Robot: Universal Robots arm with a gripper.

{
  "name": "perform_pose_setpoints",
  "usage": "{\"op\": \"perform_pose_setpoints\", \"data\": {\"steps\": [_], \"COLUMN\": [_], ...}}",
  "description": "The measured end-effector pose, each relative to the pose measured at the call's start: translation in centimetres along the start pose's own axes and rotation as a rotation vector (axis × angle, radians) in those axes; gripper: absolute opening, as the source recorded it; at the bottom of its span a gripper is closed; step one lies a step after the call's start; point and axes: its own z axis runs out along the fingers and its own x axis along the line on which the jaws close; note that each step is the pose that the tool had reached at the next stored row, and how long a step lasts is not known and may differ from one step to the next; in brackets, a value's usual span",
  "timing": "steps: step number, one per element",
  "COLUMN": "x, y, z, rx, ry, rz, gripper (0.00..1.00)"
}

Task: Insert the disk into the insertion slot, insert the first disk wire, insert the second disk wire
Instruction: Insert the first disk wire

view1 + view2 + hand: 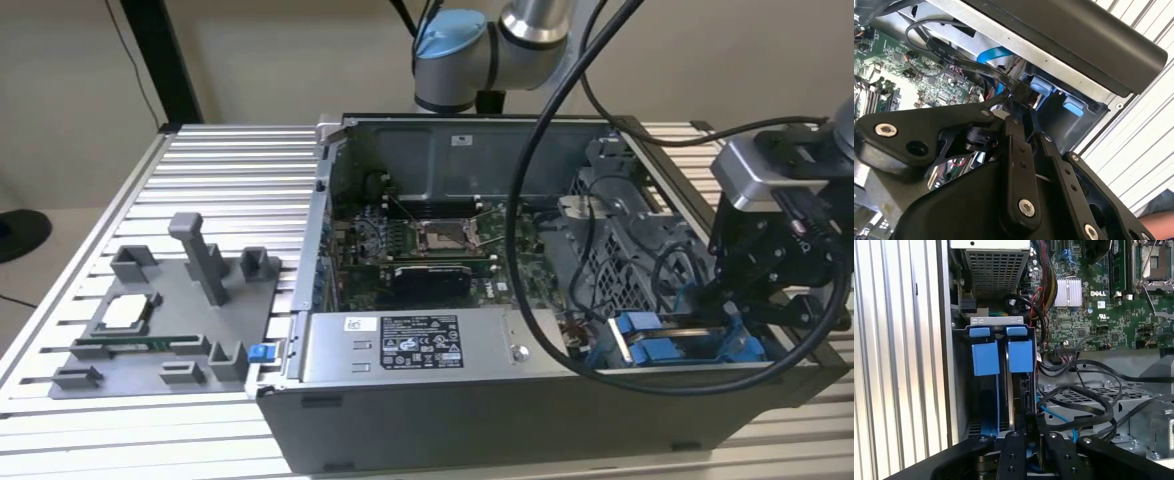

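Note:
The insertion slot (960,390) is the grey metal bay at the case's front corner, on the exterior view's right (627,352). Two blue carrier tabs stand side by side in it. The disk (1023,390) sits edge-on in the bay under one blue tab (1020,356). My gripper (1029,432) hangs right over the disk's edge, its black fingers (1013,131) close together on the black connector of a disk wire (1021,92). That flat black wire (949,56) runs back toward the motherboard. In the exterior view the gripper (731,322) reaches down into the bay.
The open computer case (441,400) lies on a slatted aluminium table (227,180). Inside are the motherboard (427,250), a labelled grey power supply box (414,345) and loose black cables (1089,405). A grey fixture tray (160,320) stands at the exterior view's left.

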Motion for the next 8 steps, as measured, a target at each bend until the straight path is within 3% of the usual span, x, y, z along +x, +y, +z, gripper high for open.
{"op": "perform_pose_setpoints", "data": {"steps": [8], "x": [-0.19], "y": [0.01], "z": [0.10], "rx": [0.0013], "ry": [0.0013], "rz": [-0.002], "gripper": [0.00]}}
